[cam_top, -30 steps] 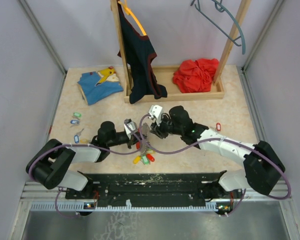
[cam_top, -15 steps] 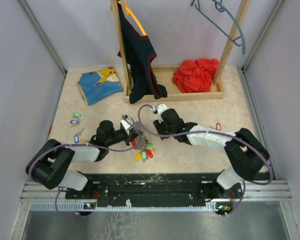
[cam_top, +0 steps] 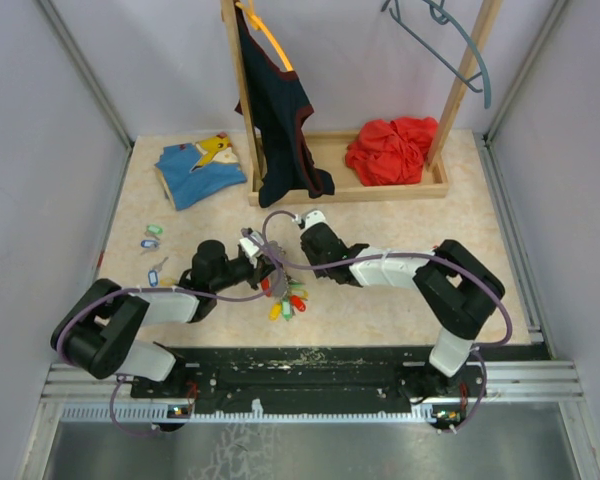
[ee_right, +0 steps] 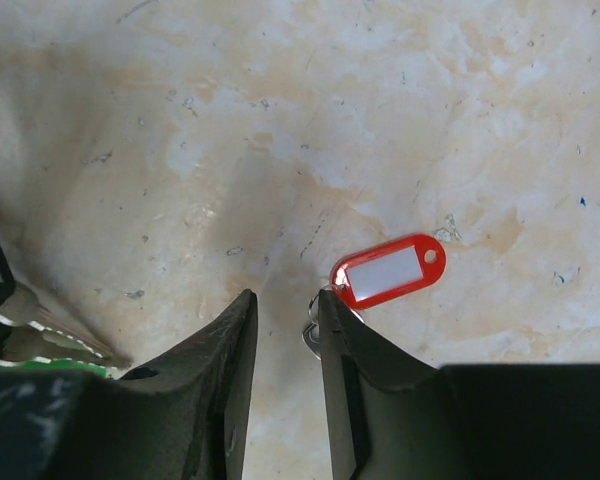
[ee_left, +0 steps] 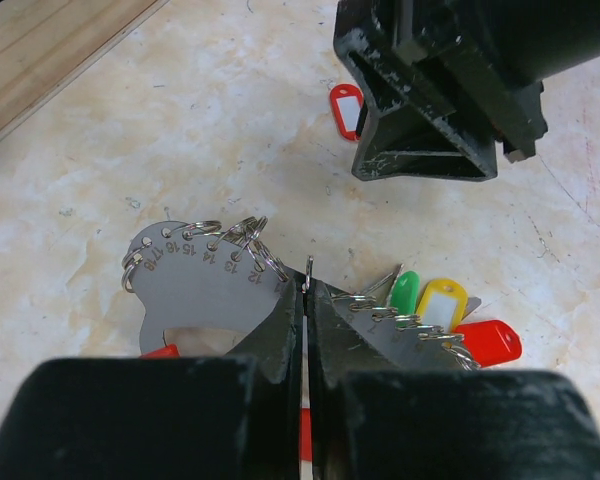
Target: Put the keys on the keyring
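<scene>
Right wrist: red-tagged key, metal mostly hidden behind right end effector.

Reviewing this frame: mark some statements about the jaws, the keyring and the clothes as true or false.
1. The left gripper has its jaws shut on the numbered keyring. True.
2. A blue-tagged key lies by the right gripper. False: the red-tagged key lies there.
3. The right jaws stand apart. True.
4. The red cloth hangs from a hanger. False: it lies heaped on the wooden rack base. The dark garment is what hangs.
5. The keyring carries no tags. False: a yellow tag sits on it, between a green one and a red one.
</scene>
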